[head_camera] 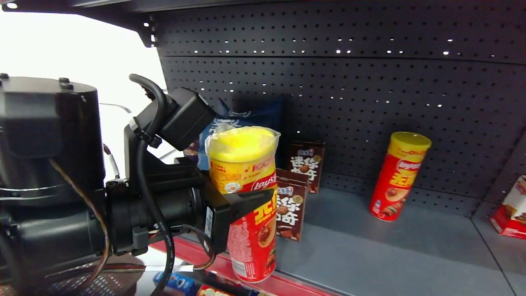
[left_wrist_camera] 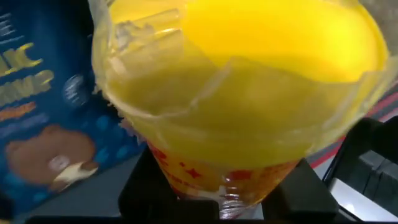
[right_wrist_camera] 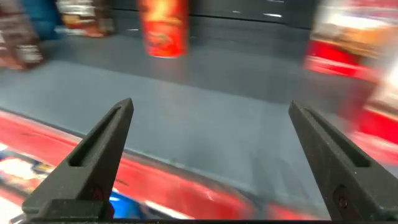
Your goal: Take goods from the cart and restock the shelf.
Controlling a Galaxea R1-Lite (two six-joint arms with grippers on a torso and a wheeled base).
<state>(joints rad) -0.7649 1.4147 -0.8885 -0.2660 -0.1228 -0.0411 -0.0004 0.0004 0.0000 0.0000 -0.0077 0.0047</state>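
Red chip canister [head_camera: 242, 164] with a yellow lid sits upright in the left gripper's [head_camera: 240, 202] closed jaws, at the shelf's [head_camera: 370, 255] red front edge. Released here, it may topple off; pushed deeper, it may knock the brown boxes [head_camera: 289, 209] just behind. Right gripper [right_wrist_camera: 211, 155] hangs open-jawed, empty.

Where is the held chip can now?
Head view, left of centre: the chip can sits in the left gripper at the shelf front edge, beside brown boxes.

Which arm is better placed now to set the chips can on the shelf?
Left. Its claw is shut on the chips can, upright at the front edge of the shelf. The right claw is open and holds nothing.
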